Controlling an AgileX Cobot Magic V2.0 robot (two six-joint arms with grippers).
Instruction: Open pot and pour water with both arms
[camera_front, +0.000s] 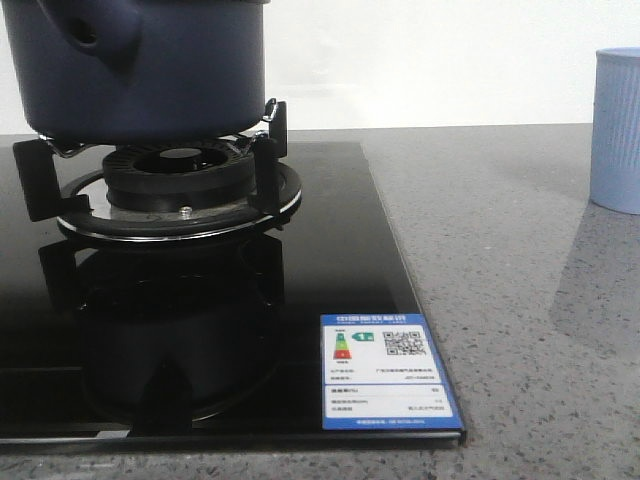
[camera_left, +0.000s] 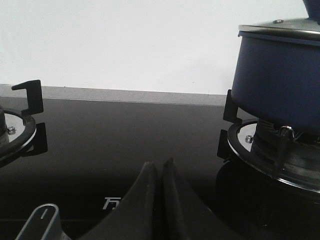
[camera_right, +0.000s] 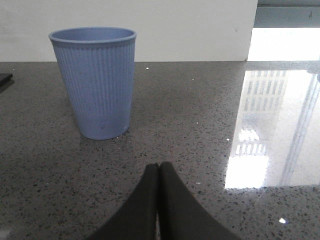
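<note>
The dark navy-blue pot (camera_front: 140, 65) stands on the gas burner's black supports at the upper left of the front view, a side lug with a hole facing the camera. It also shows in the left wrist view (camera_left: 280, 80), with a metal-rimmed lid (camera_left: 280, 26) on it. My left gripper (camera_left: 160, 167) is shut and empty, low over the black glass hob, apart from the pot. My right gripper (camera_right: 159, 167) is shut and empty over the stone counter, short of the pale blue ribbed cup (camera_right: 95, 82). Neither gripper shows in the front view.
The black glass hob (camera_front: 330, 250) has a burner ring (camera_front: 180, 195) under the pot and a second burner (camera_left: 15, 130) to the other side. An energy label (camera_front: 385, 370) sits at the hob's front corner. The cup (camera_front: 618, 130) stands on the grey speckled counter (camera_front: 520, 300). A white wall is behind.
</note>
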